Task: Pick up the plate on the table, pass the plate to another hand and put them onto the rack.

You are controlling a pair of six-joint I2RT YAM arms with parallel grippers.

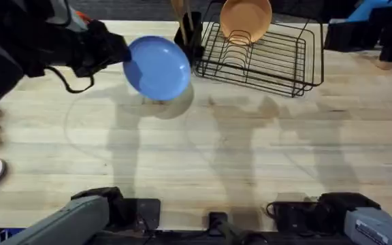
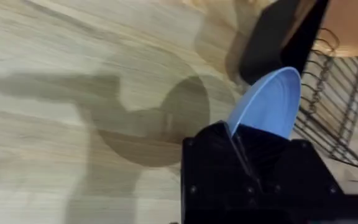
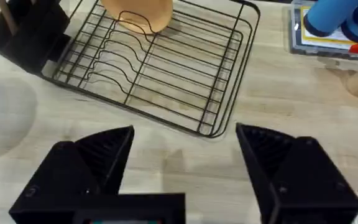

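The plate (image 1: 157, 67) is off the table (image 1: 203, 156) — pinched by its edge in the left gripper (image 2: 238, 155) and held in the air just left of the rack (image 1: 260, 58). So the pickup looks done; the handover and racking remain. The right gripper (image 3: 185, 155) hangs with fingers spread wide, empty, short of the rack, where an orange dish (image 1: 246, 19) already stands in a slot.

Light-blue plate (image 1: 157, 67), black rack (image 1: 260, 58)

Bright overhead light, soft blurred shadows
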